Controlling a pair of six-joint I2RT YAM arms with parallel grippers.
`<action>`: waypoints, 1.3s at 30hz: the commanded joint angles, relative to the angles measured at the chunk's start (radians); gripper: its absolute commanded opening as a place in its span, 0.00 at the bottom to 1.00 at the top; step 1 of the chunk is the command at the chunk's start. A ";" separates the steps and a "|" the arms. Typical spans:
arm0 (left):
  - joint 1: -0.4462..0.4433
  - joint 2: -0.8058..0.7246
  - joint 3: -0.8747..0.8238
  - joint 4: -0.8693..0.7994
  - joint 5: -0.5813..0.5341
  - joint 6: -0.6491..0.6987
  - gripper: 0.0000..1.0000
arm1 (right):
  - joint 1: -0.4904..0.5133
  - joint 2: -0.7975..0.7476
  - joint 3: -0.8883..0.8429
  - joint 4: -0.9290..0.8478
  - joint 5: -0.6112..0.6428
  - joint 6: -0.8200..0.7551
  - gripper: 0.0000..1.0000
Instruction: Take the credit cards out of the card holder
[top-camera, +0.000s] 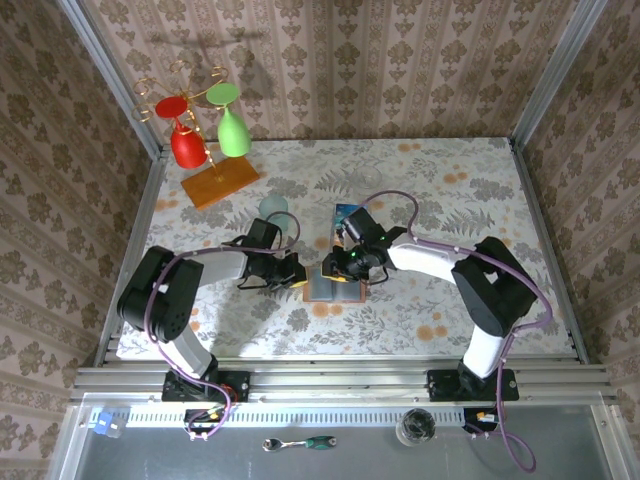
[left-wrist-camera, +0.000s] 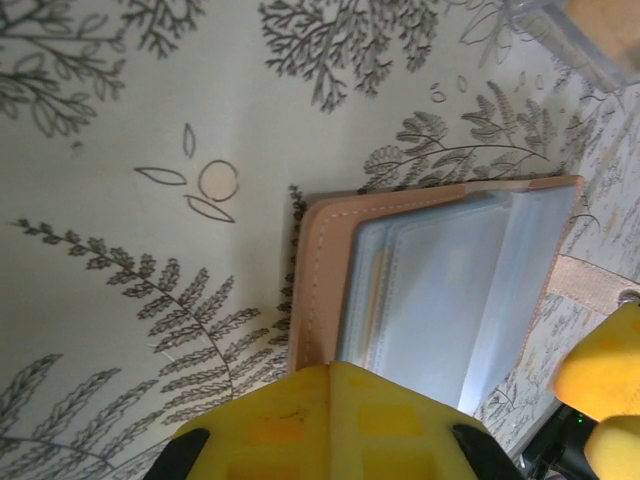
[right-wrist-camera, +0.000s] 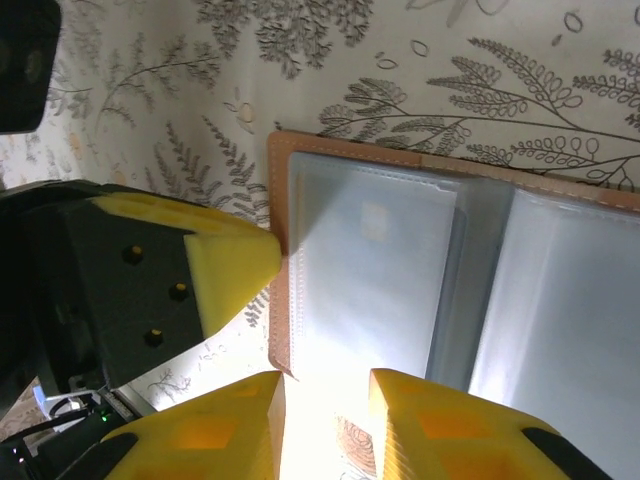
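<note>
The card holder (top-camera: 335, 288) lies open on the floral table between both arms, its brown border (left-wrist-camera: 318, 270) framing grey-blue pockets (right-wrist-camera: 375, 260). Thin orange-tan card edges (left-wrist-camera: 381, 290) peek from the pocket stack. A teal-blue card (top-camera: 348, 212) lies on the table just behind the holder. My left gripper (top-camera: 292, 272) is shut, its joined tips (left-wrist-camera: 348, 372) resting on the holder's brown left edge. My right gripper (top-camera: 347, 264) is open (right-wrist-camera: 325, 398), its fingers astride the near edge of the left pocket page, which glare washes out.
A wooden rack (top-camera: 218, 184) hung with a red and a green glass stands at the back left. A pale teal see-through cup (top-camera: 274, 207) sits just behind the left gripper, and its edge (left-wrist-camera: 560, 35) is close to the holder. A clear glass (top-camera: 370, 178) stands farther back.
</note>
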 joint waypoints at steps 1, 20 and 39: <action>-0.008 0.022 0.003 -0.041 0.001 0.025 0.03 | 0.010 0.039 0.042 -0.002 -0.031 0.022 0.26; 0.013 0.020 -0.005 -0.056 -0.004 0.042 0.02 | 0.026 0.127 0.092 -0.074 0.009 0.031 0.23; 0.029 0.024 0.003 -0.086 -0.008 0.066 0.02 | 0.024 0.086 0.067 -0.142 0.093 0.010 0.23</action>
